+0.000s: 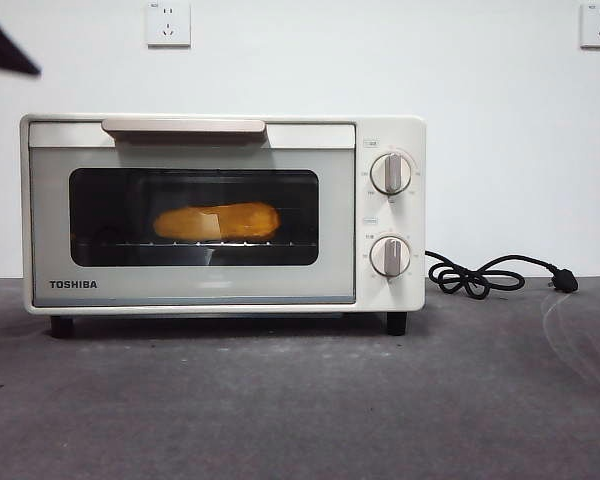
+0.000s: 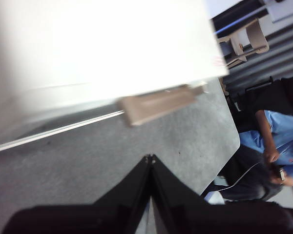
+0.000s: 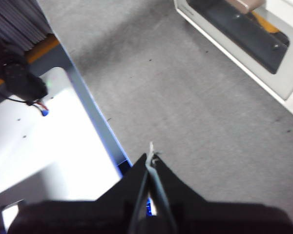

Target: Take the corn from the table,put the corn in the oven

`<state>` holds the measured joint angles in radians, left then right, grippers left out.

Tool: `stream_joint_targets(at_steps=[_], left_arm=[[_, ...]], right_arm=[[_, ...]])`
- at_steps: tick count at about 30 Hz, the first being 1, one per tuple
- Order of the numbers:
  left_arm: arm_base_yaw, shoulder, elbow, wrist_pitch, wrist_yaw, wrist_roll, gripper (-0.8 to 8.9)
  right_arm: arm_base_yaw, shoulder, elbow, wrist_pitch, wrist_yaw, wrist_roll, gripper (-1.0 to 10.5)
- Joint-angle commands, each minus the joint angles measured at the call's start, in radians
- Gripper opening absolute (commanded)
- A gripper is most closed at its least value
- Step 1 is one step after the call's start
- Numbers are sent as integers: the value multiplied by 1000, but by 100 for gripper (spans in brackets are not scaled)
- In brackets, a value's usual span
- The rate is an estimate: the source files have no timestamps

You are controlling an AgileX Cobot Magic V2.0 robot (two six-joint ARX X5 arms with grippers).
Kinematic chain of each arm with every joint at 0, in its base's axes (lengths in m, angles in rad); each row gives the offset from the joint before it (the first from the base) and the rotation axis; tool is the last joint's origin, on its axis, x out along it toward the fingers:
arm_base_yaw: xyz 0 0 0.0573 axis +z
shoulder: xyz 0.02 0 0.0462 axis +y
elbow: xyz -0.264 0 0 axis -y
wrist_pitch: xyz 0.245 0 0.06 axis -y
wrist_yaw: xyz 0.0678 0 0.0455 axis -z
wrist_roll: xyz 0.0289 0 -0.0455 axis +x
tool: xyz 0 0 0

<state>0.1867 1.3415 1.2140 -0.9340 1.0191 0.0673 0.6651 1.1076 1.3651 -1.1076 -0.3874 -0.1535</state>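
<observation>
The corn point(image 1: 217, 221) lies on the rack inside the cream-white oven point(image 1: 223, 212), seen through the dark glass window; the door is closed. A sliver of the corn point(image 3: 270, 24) also shows through the glass in the right wrist view. My left gripper point(image 2: 150, 158) is shut and empty, hovering above the table near the oven's beige handle point(image 2: 157, 103). My right gripper point(image 3: 151, 157) is shut and empty over the table point(image 3: 185, 97), well away from the oven point(image 3: 288, 78). One arm shows only as a black tip point(image 1: 5, 50) at the top left corner of the front view.
A black power cord with plug point(image 1: 500, 275) lies on the table to the right of the oven. The table's edge point(image 3: 95, 117) runs close to my right gripper. A seated person in blue point(image 2: 278, 141) is beyond the table's edge.
</observation>
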Motion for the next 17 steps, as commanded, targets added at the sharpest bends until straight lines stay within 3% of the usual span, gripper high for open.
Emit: stream_joint_targets(at_steps=[1,5,12,17], left_arm=[[-35,-85,3,-19,-19,12,-7],[-98,-208,3,-53,-119,12,-7],[-225,-395,3,-195,-288,14,-7],[-300,-512,3,-225,-492,-57,-7]], right_arm=[[-1,2,0,10,56,3,-12],[-1,2,0,10,116,3,-12],[-1,2,0,18,119,3,-12],[-1,2,0,61,119,4,-12]])
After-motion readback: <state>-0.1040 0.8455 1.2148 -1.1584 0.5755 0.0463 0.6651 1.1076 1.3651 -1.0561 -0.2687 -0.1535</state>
